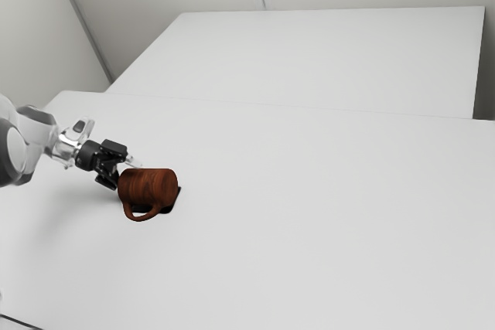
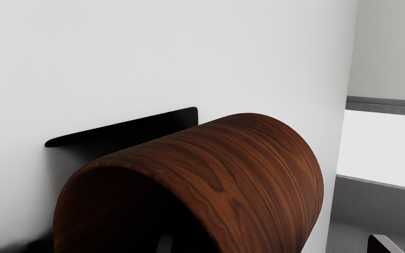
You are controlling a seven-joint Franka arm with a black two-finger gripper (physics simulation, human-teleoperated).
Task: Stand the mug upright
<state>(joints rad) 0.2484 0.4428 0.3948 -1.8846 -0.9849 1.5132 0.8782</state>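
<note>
The mug (image 1: 148,187) lies mouth toward the claw (image 1: 126,171).

The wood-grained mug (image 2: 244,168) lies on its side on the white table (image 2: 153,59), its dark mouth (image 2: 118,203) facing eight o'clock. One finger (image 2: 165,243) of the spread gripper (image 1: 124,172) shows against the mouth; the other stands clear, at the mug's four o'clock. A black patch (image 2: 125,130) lies at eleven.

1 mug (image 1: 148,187) lies on the table (image 1: 309,214), toward the exterior view's left.
</note>
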